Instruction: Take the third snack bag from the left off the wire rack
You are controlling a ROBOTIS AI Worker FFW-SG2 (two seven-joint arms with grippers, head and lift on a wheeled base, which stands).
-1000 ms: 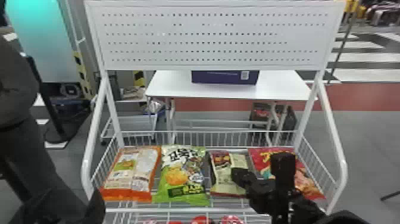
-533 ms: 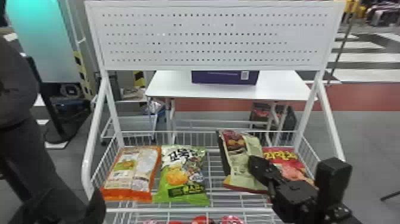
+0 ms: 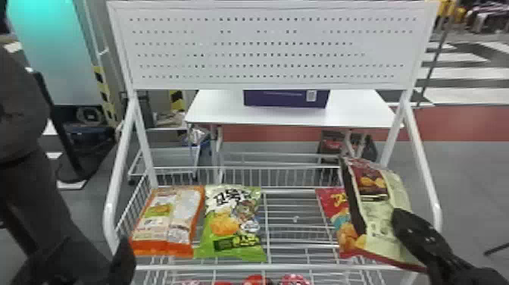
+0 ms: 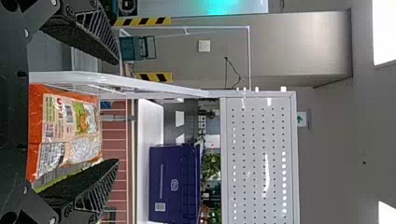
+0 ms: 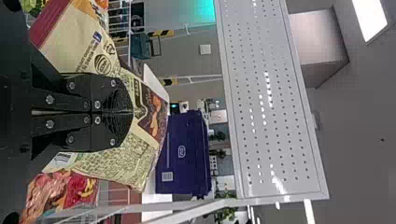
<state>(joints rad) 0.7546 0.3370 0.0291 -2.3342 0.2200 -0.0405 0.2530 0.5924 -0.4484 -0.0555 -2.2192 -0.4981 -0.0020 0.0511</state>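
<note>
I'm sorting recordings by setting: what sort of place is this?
Likely a mock shop display inside a workshop: a white wire rack with a white perforated back panel holds snack bags, and yellow-black hazard stripes show behind.

Even indoor light, fairly bright. Blown-out ceiling panels (image 5: 371, 18) in wrist views. Teal glowing screen (image 3: 49, 49) far left. Mild glare on pegboard (image 3: 270, 45), shadows soft.

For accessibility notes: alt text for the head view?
The right hand holds a beige bag tilted over a red bag at the rack's right end; an orange bag and a green bag lie flat at its left.
</note>
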